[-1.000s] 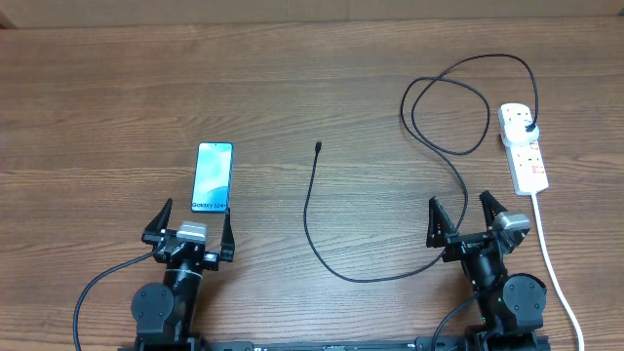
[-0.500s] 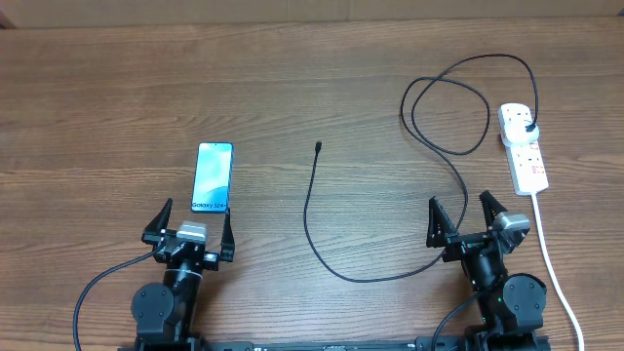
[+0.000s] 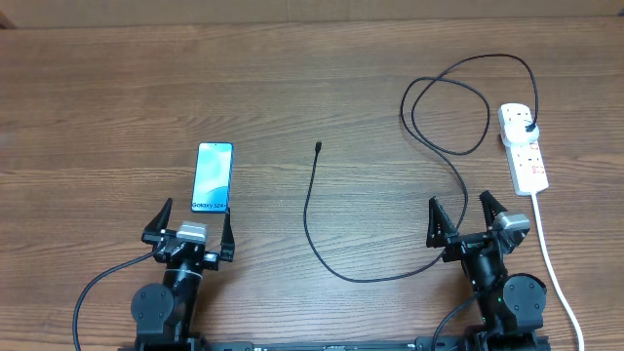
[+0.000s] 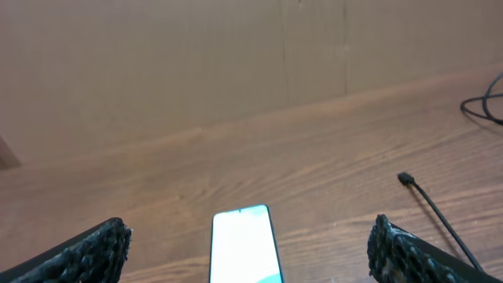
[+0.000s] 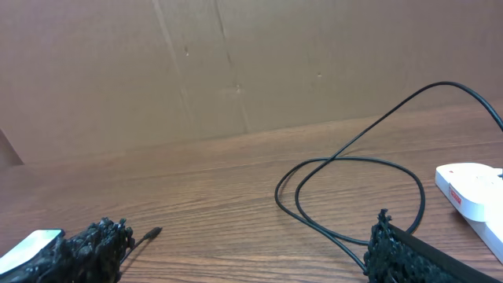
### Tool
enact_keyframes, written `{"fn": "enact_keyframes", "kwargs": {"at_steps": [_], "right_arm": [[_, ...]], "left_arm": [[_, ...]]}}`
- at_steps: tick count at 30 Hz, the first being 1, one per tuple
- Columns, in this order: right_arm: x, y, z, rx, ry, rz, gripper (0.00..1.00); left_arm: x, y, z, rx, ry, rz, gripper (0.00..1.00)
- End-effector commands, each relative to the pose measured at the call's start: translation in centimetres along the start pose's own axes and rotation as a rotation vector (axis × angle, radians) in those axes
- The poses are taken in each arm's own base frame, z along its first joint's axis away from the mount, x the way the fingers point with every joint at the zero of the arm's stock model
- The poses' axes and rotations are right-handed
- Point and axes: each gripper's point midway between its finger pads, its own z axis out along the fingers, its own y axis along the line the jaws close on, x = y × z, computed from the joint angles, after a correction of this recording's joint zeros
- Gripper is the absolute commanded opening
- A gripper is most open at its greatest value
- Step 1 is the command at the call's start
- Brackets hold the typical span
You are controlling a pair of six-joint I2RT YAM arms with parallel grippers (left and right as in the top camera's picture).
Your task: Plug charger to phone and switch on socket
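Even, soft light, only faint shadows. Overhead view sharp. Wrist views slightly soft; phone [image 4: 242, 244] screen blown out white there.

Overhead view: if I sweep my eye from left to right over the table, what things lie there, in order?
phone → charger, starting at its loose tip and looping rightwards → socket, with the charger's plug in its far end.
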Motion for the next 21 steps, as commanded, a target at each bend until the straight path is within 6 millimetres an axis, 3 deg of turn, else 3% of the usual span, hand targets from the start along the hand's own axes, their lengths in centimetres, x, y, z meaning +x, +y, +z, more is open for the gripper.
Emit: {"fn": "enact_keyframes", "kwargs": {"at_steps": [1, 12, 21], "right_arm": [[0.3, 0.1, 0.0, -0.007, 0.0, 0.002, 1.0], [0.3, 0.1, 0.0, -0.007, 0.0, 0.002, 1.0], [0.3, 0.1, 0.0, -0.007, 0.001, 0.002, 1.0]], "left_arm": [[-1.1, 0.0, -0.1, 0.005, -0.05, 0.004, 1.0], [-3.4, 0.2, -0.4, 0.008, -0.124, -0.14, 1.0], [-6.5, 0.2, -1.1, 0.035, -0.104, -0.182, 1.0]]}}
